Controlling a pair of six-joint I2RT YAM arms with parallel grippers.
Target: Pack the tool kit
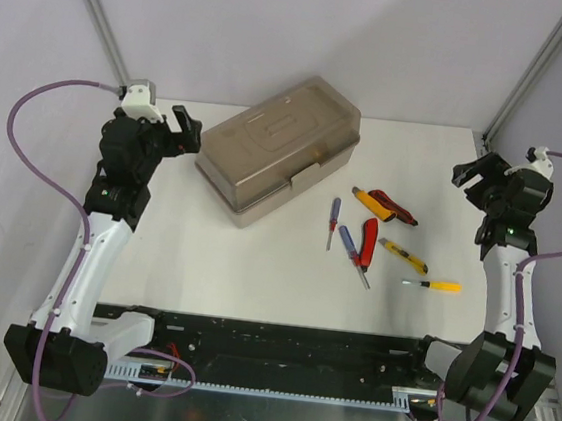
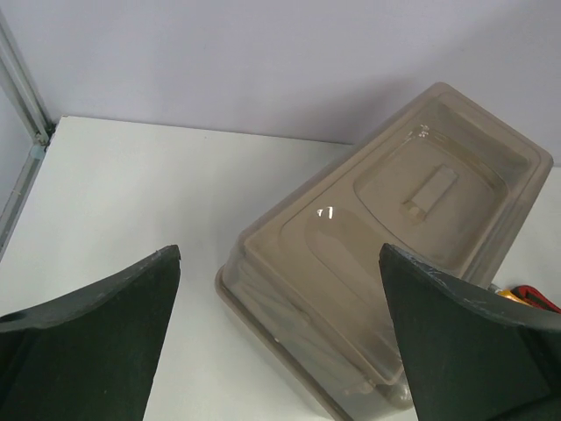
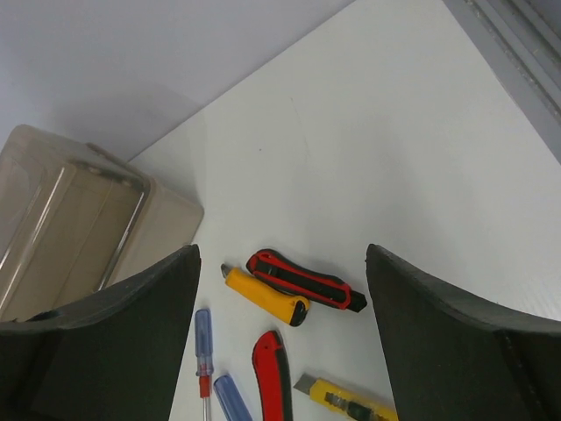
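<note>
The beige toolbox stands shut at the back middle of the table, its smoky lid down and its latch facing front right. To its right lie two blue-handled screwdrivers, a red cutter, a yellow-handled tool, a red-and-black cutter, a yellow utility knife and a yellow screwdriver. My left gripper is open and empty, raised left of the box, and looks down on the box. My right gripper is open and empty, raised right of the tools.
Grey walls and slanted aluminium frame posts close the table at the back and sides. A black rail with the arm bases runs along the near edge. White table surface shows in front of the box.
</note>
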